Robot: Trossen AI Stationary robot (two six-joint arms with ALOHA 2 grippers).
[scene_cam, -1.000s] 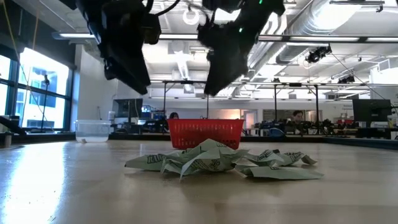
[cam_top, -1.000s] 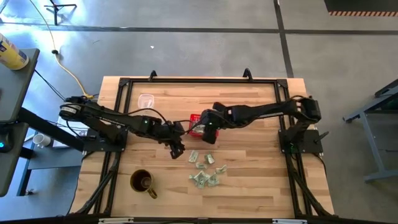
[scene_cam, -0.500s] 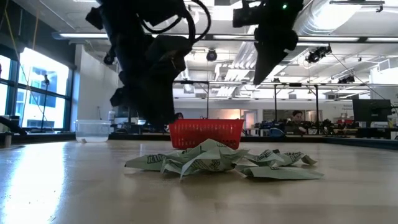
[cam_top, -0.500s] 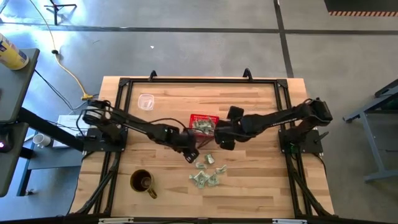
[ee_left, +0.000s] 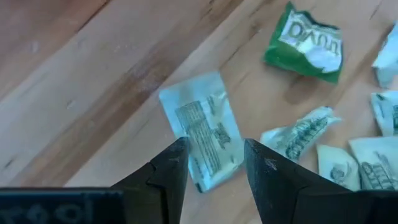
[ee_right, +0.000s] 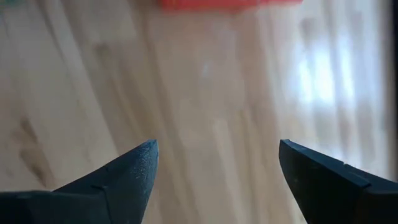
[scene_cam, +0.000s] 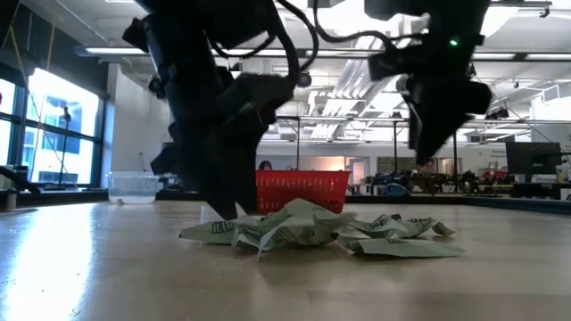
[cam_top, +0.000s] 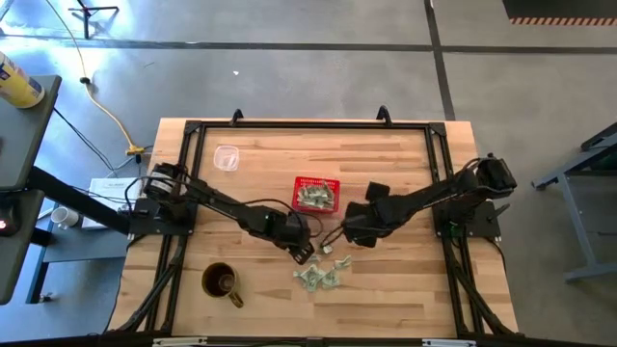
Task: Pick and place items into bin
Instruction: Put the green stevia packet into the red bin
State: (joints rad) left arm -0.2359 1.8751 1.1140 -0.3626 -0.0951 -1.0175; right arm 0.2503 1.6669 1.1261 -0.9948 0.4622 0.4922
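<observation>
Several small pale green-and-white packets (cam_top: 320,277) lie loose on the wooden table, near of the red mesh basket (cam_top: 315,193), which holds more of them. My left gripper (cam_top: 306,253) is open and low over the pile's left edge. In its wrist view its fingers (ee_left: 171,167) stand on either side of one flat packet (ee_left: 202,134) lying on the wood; I cannot tell whether they touch it. My right gripper (cam_top: 351,234) is open, above bare wood right of the basket and beyond the pile, holding nothing. Its wrist view shows the basket's edge (ee_right: 230,3).
A brown mug (cam_top: 222,281) stands near the table's front left. A clear plastic cup (cam_top: 227,156) stands at the far left. A black frame (cam_top: 308,123) runs around the table. In the low view the pile (scene_cam: 312,232) lies in front of the basket (scene_cam: 303,189).
My left gripper has come down and moved toward the table's near right, onto the left edge of the packet pile. My right gripper has left its place over the basket and swung toward the table's right and near edge. The packets in the basket now show.
</observation>
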